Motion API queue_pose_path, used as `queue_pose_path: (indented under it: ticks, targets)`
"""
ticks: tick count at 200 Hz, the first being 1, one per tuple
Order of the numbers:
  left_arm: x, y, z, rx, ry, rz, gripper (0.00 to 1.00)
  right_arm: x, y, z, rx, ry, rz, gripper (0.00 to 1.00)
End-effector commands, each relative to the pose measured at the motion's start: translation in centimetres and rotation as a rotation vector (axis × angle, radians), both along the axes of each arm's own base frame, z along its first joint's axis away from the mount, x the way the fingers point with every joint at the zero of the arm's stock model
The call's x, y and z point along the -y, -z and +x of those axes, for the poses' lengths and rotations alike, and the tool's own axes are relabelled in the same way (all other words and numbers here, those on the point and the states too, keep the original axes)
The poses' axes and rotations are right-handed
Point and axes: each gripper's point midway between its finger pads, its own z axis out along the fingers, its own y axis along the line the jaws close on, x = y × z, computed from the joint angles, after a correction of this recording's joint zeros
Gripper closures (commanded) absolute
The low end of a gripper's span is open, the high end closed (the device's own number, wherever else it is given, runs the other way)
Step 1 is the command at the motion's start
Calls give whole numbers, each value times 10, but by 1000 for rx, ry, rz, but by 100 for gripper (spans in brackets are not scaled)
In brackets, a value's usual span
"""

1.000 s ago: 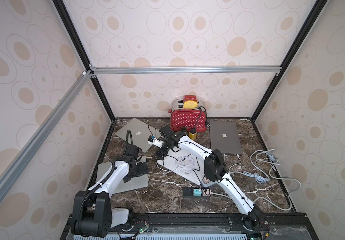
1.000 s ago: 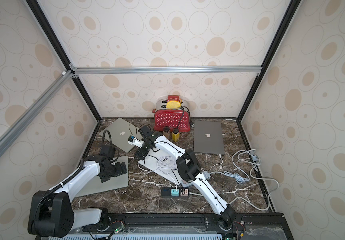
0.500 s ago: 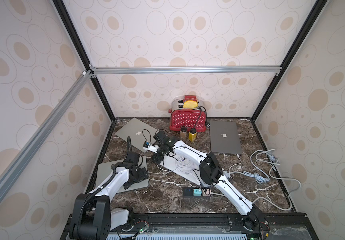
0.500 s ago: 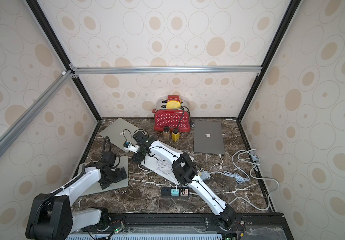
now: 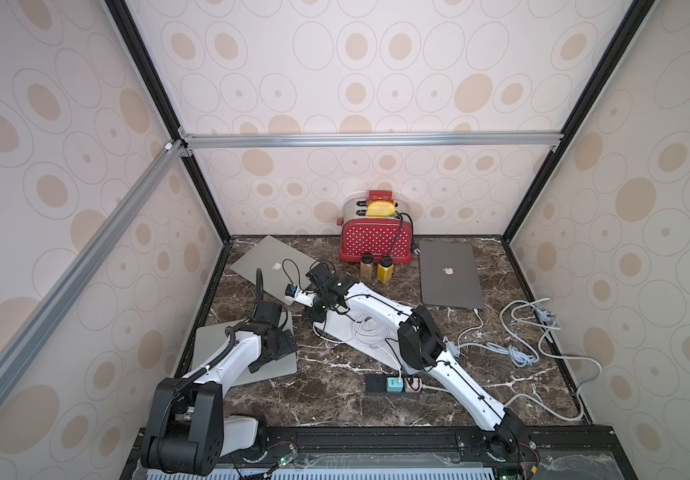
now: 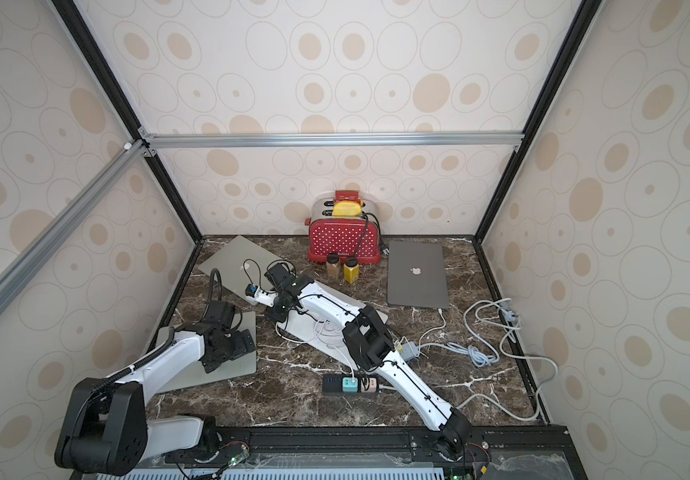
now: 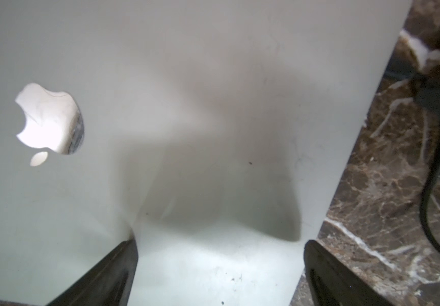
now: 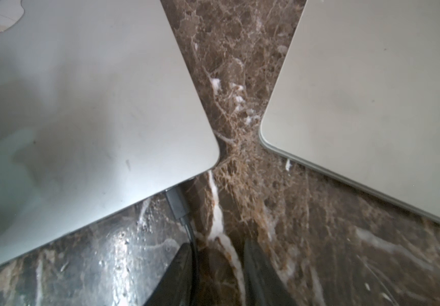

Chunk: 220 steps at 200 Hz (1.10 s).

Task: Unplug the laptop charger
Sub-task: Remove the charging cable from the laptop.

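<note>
A black charger plug [image 8: 175, 202] sits in the right edge of the silver laptop [image 8: 81, 106] at the front left [image 5: 264, 259]. Its thin black cable [image 8: 190, 235] runs from the plug along the inner face of one finger [image 8: 179, 270] of my right gripper [image 8: 219, 265]. The right jaws stand narrow with bare marble between them, apart from the plug. In both top views the right gripper [image 5: 309, 312] [image 6: 273, 314] is low by that laptop's back right corner. My left gripper [image 7: 220, 243] [image 5: 279, 347] is open over the same laptop [image 7: 187, 106].
A grey laptop [image 5: 449, 274] lies at the back right with a white cable [image 5: 474, 324] in its near edge. Under my right arm is a laptop [image 5: 360, 332] with coiled white cable. A red toaster [image 5: 374, 241], two jars [image 5: 376, 268], a power strip [image 5: 393, 384] and loose grey cables [image 5: 517, 353] also stand here.
My right arm has swung left and forward, down to the front-left laptop's back right corner, and its jaws have narrowed. The left gripper shifted slightly over the front-left laptop and stays open.
</note>
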Motion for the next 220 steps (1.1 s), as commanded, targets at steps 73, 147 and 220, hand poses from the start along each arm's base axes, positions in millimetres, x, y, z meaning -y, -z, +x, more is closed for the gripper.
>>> queue_pose_path:
  ticks: [73, 147, 220]
  targets:
    - [10, 22, -6, -37, -16, -38, 1, 26, 49, -41, -70, -46, -183, 89]
    - [14, 31, -9, -32, 6, 2, 1, 27, 38, -37, -140, -6, -118, 100]
    - [20, 31, -12, -114, 98, 192, 1, 34, 30, -29, -198, 32, -66, 100]
